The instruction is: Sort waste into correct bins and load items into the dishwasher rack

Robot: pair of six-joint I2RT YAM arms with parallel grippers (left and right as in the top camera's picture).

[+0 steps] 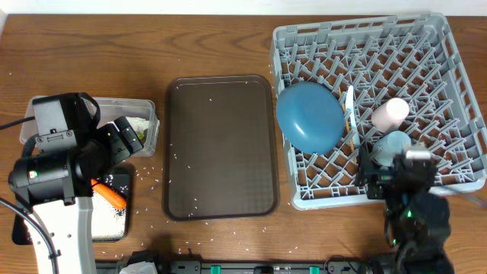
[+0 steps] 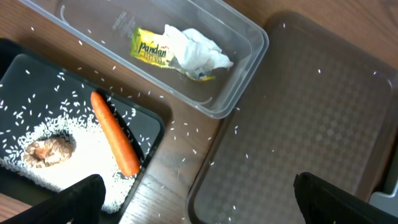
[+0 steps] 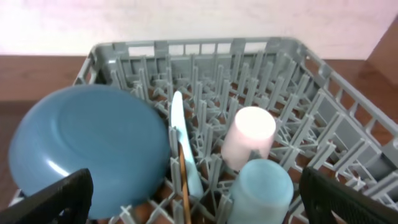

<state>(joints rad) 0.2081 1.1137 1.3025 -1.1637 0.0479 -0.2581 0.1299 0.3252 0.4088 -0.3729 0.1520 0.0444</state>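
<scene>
Carrot (image 2: pixel 115 134) lies in black tray-bin (image 2: pixel 25 68) on loose rice (image 2: pixel 81 168), long axis diagonal in left wrist view, lower end near bin corner facing serving tray (image 2: pixel 298 112). Brown lump (image 2: pixel 46 149) beside it. Clear tub (image 2: pixel 249 50) alongside holds wrapper (image 2: pixel 149 53), napkin (image 2: pixel 193 53). Wooden table (image 1: pixel 213 38) grain-speckled; pale wall (image 3: pixel 186 18) beyond dishwasher rack (image 1: pixel 358 29). Left gripper (image 2: pixel 199 199) fingers wide apart, empty; right gripper (image 3: pixel 199 199) likewise, over rack.

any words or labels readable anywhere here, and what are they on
"Pandan": on the yellow wrapper lying in the clear tub.
Smaller print below that word on the wrapper: too blurred to read.
Faint moulded mark on the tub's floor: unreadable.
No other text shows in any view.
</scene>
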